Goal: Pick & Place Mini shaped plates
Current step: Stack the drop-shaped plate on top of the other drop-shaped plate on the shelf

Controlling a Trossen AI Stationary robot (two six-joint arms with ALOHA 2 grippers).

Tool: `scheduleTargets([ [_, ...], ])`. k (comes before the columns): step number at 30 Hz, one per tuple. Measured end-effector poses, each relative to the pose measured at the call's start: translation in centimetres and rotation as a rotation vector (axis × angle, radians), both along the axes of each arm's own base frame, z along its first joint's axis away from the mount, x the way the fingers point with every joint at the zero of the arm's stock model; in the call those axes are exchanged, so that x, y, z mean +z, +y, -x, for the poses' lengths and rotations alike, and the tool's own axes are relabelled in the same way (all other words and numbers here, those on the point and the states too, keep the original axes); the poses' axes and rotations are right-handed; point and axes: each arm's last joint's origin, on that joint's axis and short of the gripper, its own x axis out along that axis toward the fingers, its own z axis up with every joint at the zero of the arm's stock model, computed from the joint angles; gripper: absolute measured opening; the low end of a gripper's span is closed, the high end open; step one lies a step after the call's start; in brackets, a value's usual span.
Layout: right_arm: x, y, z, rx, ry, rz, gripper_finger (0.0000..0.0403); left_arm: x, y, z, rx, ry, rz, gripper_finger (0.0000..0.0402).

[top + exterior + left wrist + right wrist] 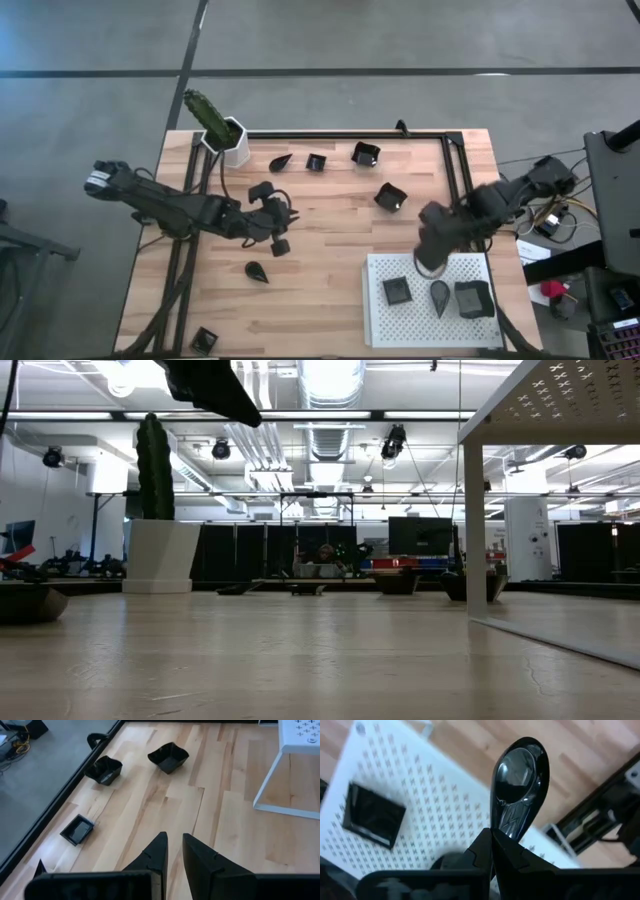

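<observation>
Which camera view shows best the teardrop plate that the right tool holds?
The right wrist view: the glossy teardrop plate is near the middle of the picture, pinched at its narrow end by the right tool, above the white tray. In the high view the right arm hides it. The low view and the left wrist view do not show it.

Stem end of the teardrop plate point(519, 790) hidden between the right gripper's point(492, 845) fingers point(510, 855)
</observation>
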Motion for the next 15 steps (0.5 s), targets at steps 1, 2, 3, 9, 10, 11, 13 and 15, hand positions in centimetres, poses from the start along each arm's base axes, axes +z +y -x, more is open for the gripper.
scheduleTargets([
  [1, -0.1, 0.6, 0.0, 0.004, 0.009, -0.002, 0.0008, 0.0, 0.0, -0.1, -0.003, -0.004, -0.003, 0.0053],
  [2, -0.1, 1.2, 0.1, 0.009, 0.017, -0.003, 0.0008, 0.0, 0.0, -0.2, -0.007, -0.009, -0.007, 0.0053],
  [3, -0.2, 1.7, 0.1, 0.012, 0.026, -0.006, 0.0008, 0.1, -0.1, -0.2, -0.011, -0.014, -0.012, 0.0053],
  [9, 0.3, 4.3, 0.3, 0.013, 0.069, -0.062, 0.0008, 0.4, -0.1, -0.5, -0.030, -0.044, -0.034, 0.0053],
  [10, 0.4, 4.6, 0.3, 0.010, 0.068, -0.068, 0.0008, 0.5, -0.2, -0.5, -0.034, -0.049, -0.038, 0.0053],
  [11, 0.6, 4.9, 0.3, 0.006, 0.069, -0.073, 0.0008, 0.5, -0.2, -0.6, -0.037, -0.054, -0.041, 0.0053],
  [13, 0.7, 5.4, 0.3, -0.018, 0.076, -0.083, 0.0008, 0.5, -0.2, -0.6, -0.039, -0.053, -0.045, 0.0053],
  [15, 0.8, 6.0, 0.3, -0.029, 0.104, -0.105, 0.0008, 0.5, -0.2, -0.6, -0.040, -0.052, -0.053, 0.0053],
])
